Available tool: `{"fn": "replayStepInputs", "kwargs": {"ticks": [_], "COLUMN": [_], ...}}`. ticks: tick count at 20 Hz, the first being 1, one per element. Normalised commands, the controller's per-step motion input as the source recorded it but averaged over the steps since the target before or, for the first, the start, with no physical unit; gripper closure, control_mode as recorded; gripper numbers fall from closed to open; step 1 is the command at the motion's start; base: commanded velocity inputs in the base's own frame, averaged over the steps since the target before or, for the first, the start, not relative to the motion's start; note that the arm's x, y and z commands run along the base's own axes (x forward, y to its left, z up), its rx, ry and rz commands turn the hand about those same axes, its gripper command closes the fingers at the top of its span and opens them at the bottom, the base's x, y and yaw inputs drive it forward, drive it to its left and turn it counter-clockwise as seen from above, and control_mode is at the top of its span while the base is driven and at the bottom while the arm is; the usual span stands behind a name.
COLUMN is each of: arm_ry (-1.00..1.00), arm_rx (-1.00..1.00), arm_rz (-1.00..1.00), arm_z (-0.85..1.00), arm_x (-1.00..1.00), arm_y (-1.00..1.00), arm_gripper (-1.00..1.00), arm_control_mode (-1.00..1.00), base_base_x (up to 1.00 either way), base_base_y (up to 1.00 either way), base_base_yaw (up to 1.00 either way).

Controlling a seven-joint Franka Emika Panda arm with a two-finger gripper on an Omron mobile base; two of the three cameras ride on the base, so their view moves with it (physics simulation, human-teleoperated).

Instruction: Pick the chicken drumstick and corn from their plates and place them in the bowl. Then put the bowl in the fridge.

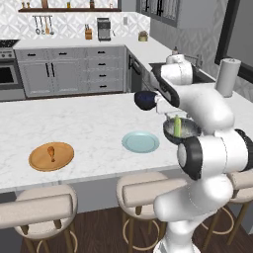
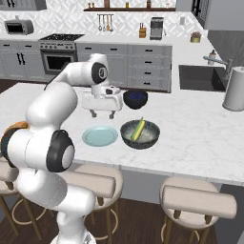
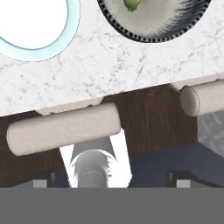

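The gripper (image 2: 103, 114) hangs above the counter (image 2: 190, 133) with its fingers spread wide, holding nothing. The corn (image 2: 138, 129) lies in the bowl (image 2: 140, 135), beside the teal plate (image 2: 100, 136).

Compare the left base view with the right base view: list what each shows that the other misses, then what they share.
Left base view alone: the small orange-brown chicken drumstick lying on the tan wooden plate. Right base view alone: the small toaster oven on the back counter. Both: the yellow-green corn in the dark grey speckled bowl, the bare pale teal plate, and the navy-blue bowl.
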Motion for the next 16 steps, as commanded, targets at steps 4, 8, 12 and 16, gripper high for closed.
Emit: {"fn": "replayStepInputs", "kwargs": {"ticks": [4, 8, 12, 16], "arm_ry": [-0.16, -0.37, -0.24, -0.26], "arm_rx": [-0.01, 0.0, 0.0, 0.0], "arm_rz": [0.18, 0.15, 0.06, 0.0], "arm_z": [-0.32, -0.82, -0.52, -0.05], "arm_x": [-0.8, -0.54, -0.24, 0.0], "arm_y": [1.0, 1.0, 1.0, 1.0], "arm_gripper": [-1.0, -1.0, -1.0, -1.0], "arm_control_mode": [-1.0, -1.0, -1.0, -1.0], "base_base_x": [0.0, 0.0, 0.0, 0.0], "base_base_y": [0.0, 0.0, 0.0, 0.0], "base_base_yaw": [0.0, 0.0, 0.0, 0.0]}}
